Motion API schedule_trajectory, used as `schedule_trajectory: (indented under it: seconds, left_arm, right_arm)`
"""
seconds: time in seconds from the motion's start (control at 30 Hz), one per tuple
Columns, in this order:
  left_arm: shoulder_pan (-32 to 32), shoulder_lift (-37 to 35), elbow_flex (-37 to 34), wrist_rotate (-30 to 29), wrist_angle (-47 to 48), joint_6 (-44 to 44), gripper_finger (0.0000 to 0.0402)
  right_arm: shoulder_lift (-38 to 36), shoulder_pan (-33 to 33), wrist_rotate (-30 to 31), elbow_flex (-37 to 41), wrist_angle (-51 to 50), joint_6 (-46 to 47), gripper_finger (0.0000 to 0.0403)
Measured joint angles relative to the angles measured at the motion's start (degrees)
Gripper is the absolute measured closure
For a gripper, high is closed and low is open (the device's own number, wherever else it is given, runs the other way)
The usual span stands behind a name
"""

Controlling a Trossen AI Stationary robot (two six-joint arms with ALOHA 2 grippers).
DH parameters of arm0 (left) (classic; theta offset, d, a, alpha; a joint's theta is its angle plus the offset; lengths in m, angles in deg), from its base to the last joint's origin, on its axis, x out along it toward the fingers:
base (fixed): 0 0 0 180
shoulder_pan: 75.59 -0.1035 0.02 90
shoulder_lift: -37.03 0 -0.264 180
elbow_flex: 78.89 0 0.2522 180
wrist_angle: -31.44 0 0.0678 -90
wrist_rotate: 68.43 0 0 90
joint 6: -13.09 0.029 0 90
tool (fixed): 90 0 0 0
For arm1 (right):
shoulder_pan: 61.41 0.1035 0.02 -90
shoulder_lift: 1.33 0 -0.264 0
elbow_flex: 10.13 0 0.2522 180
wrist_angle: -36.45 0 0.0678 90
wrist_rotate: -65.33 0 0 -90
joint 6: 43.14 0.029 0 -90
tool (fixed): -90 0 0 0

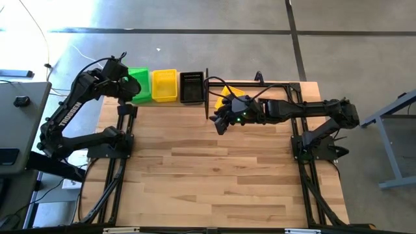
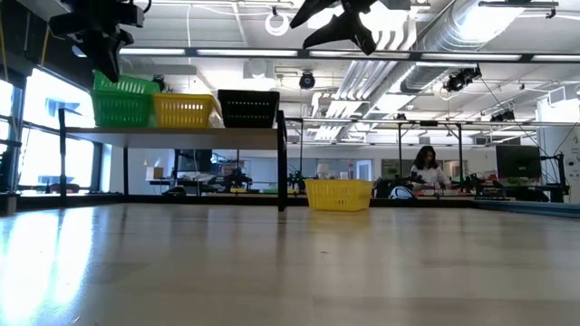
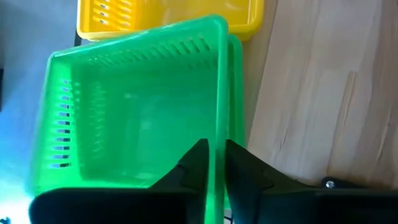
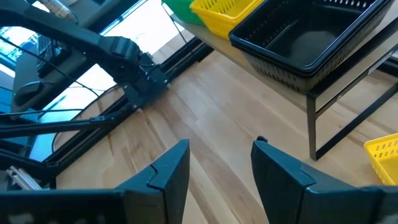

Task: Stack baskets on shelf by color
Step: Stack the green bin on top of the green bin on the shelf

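Note:
On the shelf (image 1: 170, 103) at the table's far edge stand green baskets (image 1: 139, 84), a yellow basket (image 1: 164, 85) and a black basket (image 1: 192, 87) in a row. The top green basket (image 3: 137, 112) sits tilted in the green one (image 3: 236, 93) below it. My left gripper (image 3: 214, 149) is shut on that top basket. Another yellow basket (image 2: 338, 193) rests on the table right of the shelf, partly under my right arm. My right gripper (image 4: 221, 155) hangs open over the bare table (image 1: 221, 122), in front of the black basket (image 4: 311, 37). My left gripper pinches the top green basket by the rim of its near-side wall (image 3: 218, 127), one finger (image 3: 196, 163) inside the basket and one finger (image 3: 244, 165) outside. It comes from the table's left, slanting down, along that wall. The basket is tilted, its lower part inside the green basket beneath.
The shelf's black upright (image 1: 207, 91) stands between the black basket and the lone yellow basket. Black frame rails (image 1: 110, 175) run along the table's left and right sides. The wooden table middle (image 1: 214, 175) is open. A person (image 2: 426, 170) sits far off in the room behind.

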Motion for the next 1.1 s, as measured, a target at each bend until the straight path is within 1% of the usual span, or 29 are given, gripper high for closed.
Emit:
schedule_trajectory:
  seconds: [0.17, 0.27, 0.37, 0.5, 0.63, 0.8, 1.1]
  left_arm:
    - [0.0, 0.0, 0.0, -1.04, 0.27, -0.08, 0.0329]
    - [0.0, 0.0, 0.0, -2.66, 0.66, -0.94, 0.0311]
    - [0.0, -0.03, 0.0, -4.15, 1.12, -4.11, 0.0298]
    - [0.0, -0.04, 0.0, -4.22, 1.6, -8.79, 0.0287]
    - [0.0, -0.04, 0.0, -5.67, 1.8, -10.5, 0.0279]
    - [0.03, -0.04, 0.01, -9.1, 3.18, -12.76, 0.0279]
    - [2.77, -0.04, 0.02, -13.05, 3.48, -18.2, 0.0284]
  right_arm:
    - [0.0, 0.0, -0.14, 0.02, 0.01, 0.02, 0.0247]
    - [0.0, 0.02, -0.4, 0.0, 0.01, 0.02, 0.0247]
    - [0.0, 0.0, -0.79, 0.02, 0.01, 0.02, 0.0247]
    - [0.0, 0.0, -0.79, 0.02, 0.01, 0.02, 0.0247]
    - [0.0, 0.02, -0.79, 0.02, 0.01, 0.02, 0.0247]
    - [0.0, 0.02, -0.77, 0.02, 0.03, 0.09, 0.0247]
    - [0.0, 0.0, -0.77, 0.02, 0.24, 0.61, 0.0247]
